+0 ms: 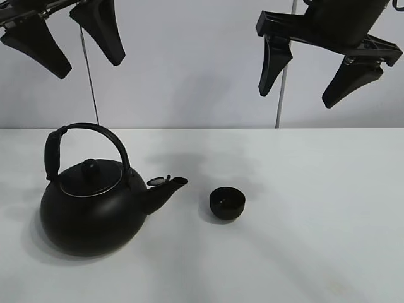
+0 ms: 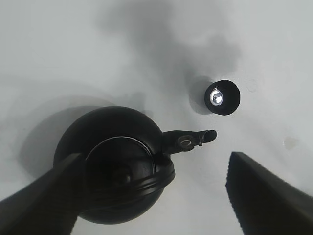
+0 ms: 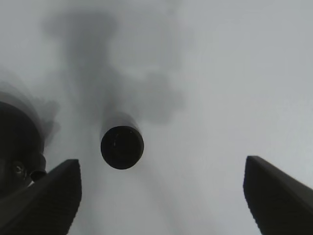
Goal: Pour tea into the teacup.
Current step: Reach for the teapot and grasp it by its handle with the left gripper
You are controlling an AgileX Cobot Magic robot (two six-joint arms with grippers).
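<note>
We have poured nothing yet: the kettle (image 1: pixel 95 205) sits ungrasped on the bench (image 1: pixel 315 252), the cup (image 1: pixel 227 203) just beside its spout (image 1: pixel 172 185). The left end effector (image 1: pixel 89 66) and right end effector (image 1: pixel 297 96) hang overhead, spread wide, empty.

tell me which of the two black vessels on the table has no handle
The small round black bowl-shaped teacup, standing apart from the large round black kettle, which alone has an arched handle.

White table (image 1: pixel 315 252), pale wall (image 1: pixel 189 76)
</note>
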